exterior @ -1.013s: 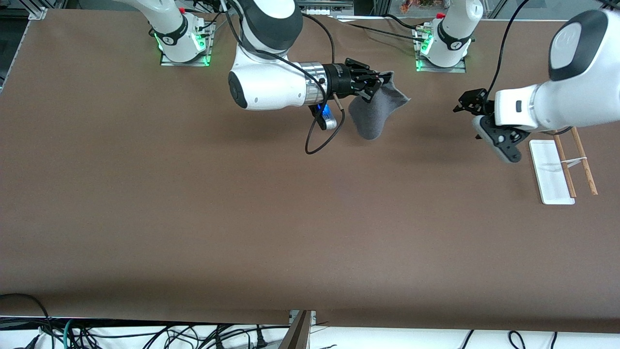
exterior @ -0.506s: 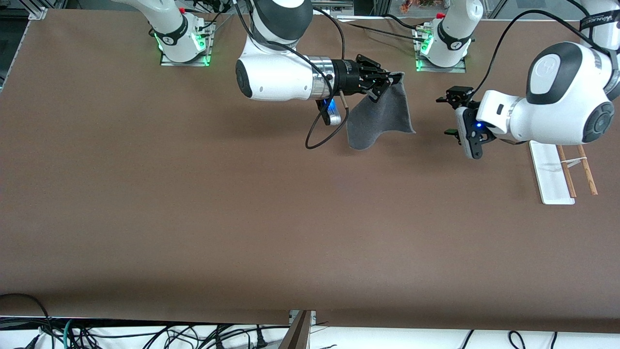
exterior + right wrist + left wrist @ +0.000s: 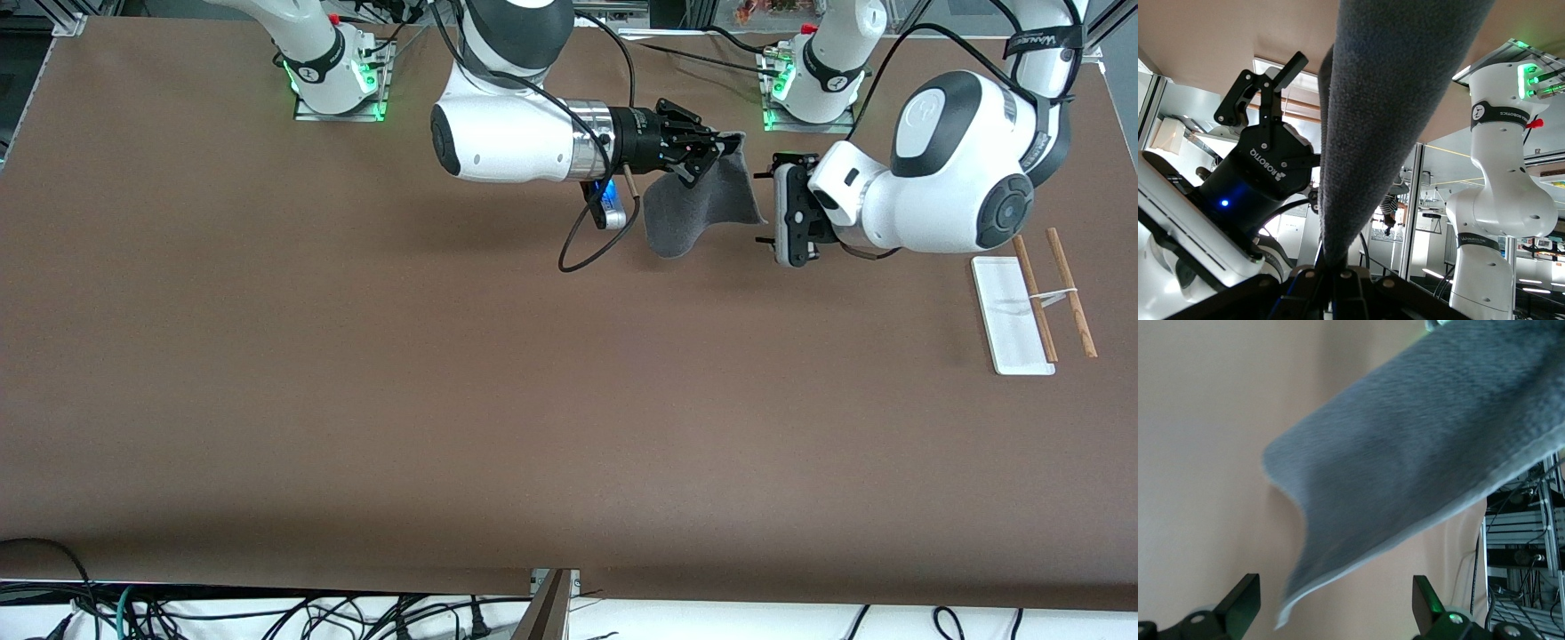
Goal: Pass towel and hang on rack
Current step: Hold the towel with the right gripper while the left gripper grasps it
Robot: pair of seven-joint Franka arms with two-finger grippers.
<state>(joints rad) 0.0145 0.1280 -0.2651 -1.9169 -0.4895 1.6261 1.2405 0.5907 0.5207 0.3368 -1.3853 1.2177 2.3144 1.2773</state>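
Observation:
The dark grey towel [image 3: 702, 209] hangs in the air over the table's middle, between the two arm bases' ends. My right gripper [image 3: 704, 153] is shut on its upper corner, and the cloth drapes down from the pinch [image 3: 1391, 100]. My left gripper [image 3: 765, 207] faces the towel's free edge from the left arm's end and is open. In the left wrist view the towel [image 3: 1418, 447] fills the space ahead, and its light stitched edge sits just in front of the spread fingertips [image 3: 1241, 603], untouched. The rack [image 3: 1005, 320] stands on the table near the left arm's end, with its two wooden rods [image 3: 1036, 298] bare.
The two arm bases [image 3: 338, 80] [image 3: 809, 89] sit at the table's robot edge. A black cable loop [image 3: 591, 244] dangles under the right wrist. The left arm's big white elbow [image 3: 951, 169] hovers between the towel and the rack.
My left arm has swung from over the rack toward the towel and turned its open gripper to face the cloth. The right gripper has held its place, and the towel has swayed a little.

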